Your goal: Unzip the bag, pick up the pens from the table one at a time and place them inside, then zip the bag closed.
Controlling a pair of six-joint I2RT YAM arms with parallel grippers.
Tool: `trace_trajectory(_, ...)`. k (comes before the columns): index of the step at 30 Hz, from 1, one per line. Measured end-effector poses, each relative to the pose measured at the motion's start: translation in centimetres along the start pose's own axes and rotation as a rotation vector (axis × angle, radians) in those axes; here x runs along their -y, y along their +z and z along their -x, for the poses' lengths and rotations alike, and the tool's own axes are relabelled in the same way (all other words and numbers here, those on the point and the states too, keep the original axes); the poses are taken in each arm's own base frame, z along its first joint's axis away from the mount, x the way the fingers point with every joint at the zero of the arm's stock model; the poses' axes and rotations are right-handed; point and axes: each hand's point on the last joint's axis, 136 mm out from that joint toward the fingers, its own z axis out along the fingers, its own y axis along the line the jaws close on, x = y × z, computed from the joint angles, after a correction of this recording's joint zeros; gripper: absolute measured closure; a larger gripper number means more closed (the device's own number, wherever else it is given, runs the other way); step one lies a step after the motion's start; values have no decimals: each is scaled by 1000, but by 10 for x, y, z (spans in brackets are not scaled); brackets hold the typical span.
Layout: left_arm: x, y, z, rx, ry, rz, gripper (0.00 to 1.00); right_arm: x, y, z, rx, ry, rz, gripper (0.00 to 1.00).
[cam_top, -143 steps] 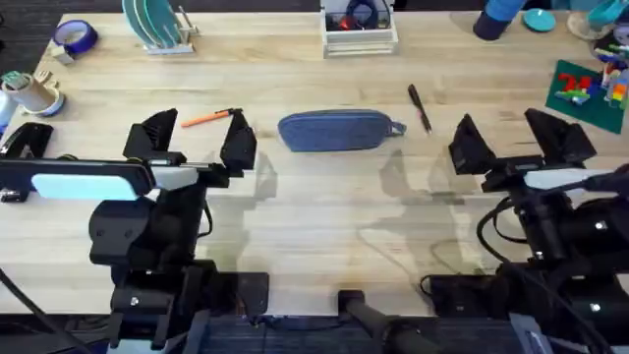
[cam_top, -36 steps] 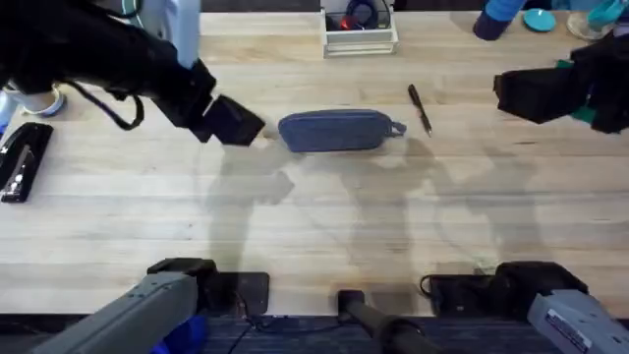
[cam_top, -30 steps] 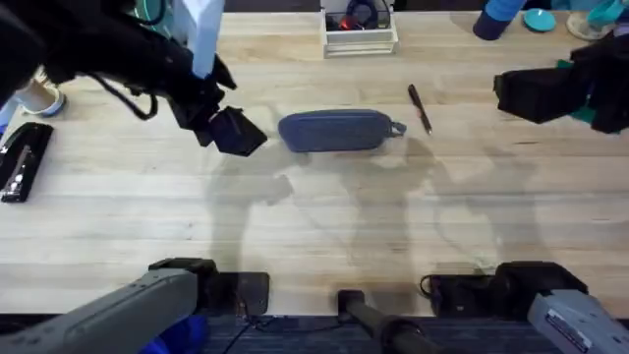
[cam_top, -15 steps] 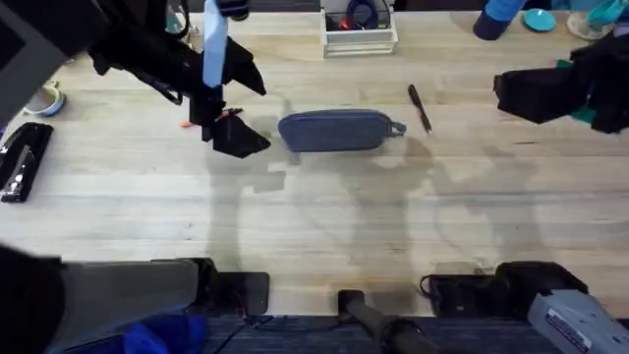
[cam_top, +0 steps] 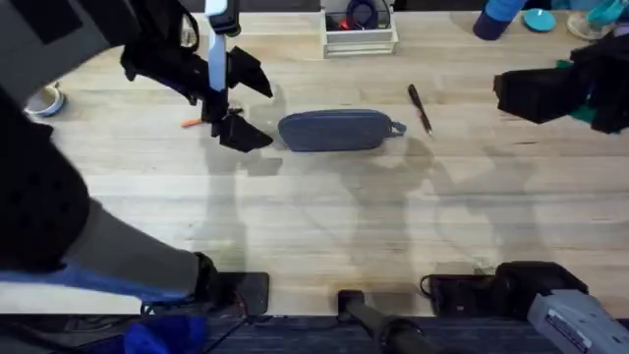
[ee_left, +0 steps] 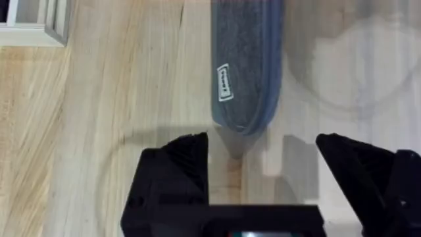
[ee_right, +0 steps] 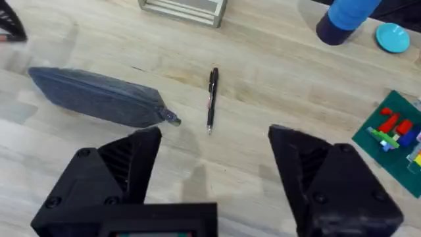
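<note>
The blue-grey bag (cam_top: 336, 131) lies zipped lengthwise on the table (cam_top: 314, 216), its pull loop (cam_top: 397, 128) at the right end. My left gripper (cam_top: 254, 110) hovers just off the bag's left end, open and holding nothing. In the left wrist view the bag (ee_left: 247, 66) points its end into the gap of the left gripper (ee_left: 263, 158). A bit of the orange pen (cam_top: 191, 123) shows beside the left arm. The black pen (cam_top: 420, 106) lies right of the bag. My right gripper (cam_top: 521, 95) hangs open at the far right; its wrist view shows the right gripper (ee_right: 214, 135), black pen (ee_right: 211, 99) and bag (ee_right: 99, 97).
A white tray (cam_top: 360, 29) stands at the back centre, a blue cup (cam_top: 496, 20) at the back right. A green brick plate (ee_right: 395, 131) lies to the right. A black stapler (cam_top: 20, 162) rests at the left edge. Bare wood lies in front of the bag.
My left arm has swung in toward the bag's left end, covering part of the orange pen. The right arm has risen; the bag and black pen have not moved.
</note>
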Motion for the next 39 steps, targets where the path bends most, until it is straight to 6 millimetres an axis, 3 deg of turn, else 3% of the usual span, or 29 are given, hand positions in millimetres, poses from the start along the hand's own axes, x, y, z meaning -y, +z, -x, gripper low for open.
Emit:
trace_trajectory(9, -17, 18, -8, 50, 10, 5, 8, -1, 0, -4, -16, 3, 4, 4)
trace_trajectory(29, -8, 36, 14, 120, 40, -58, 8, -3, 0, -12, -47, 9, 11, 3)
trace_trajectory(39, -7, 43, 9, 117, 22, -80, 8, -3, 0, -12, -47, 9, 11, 3)
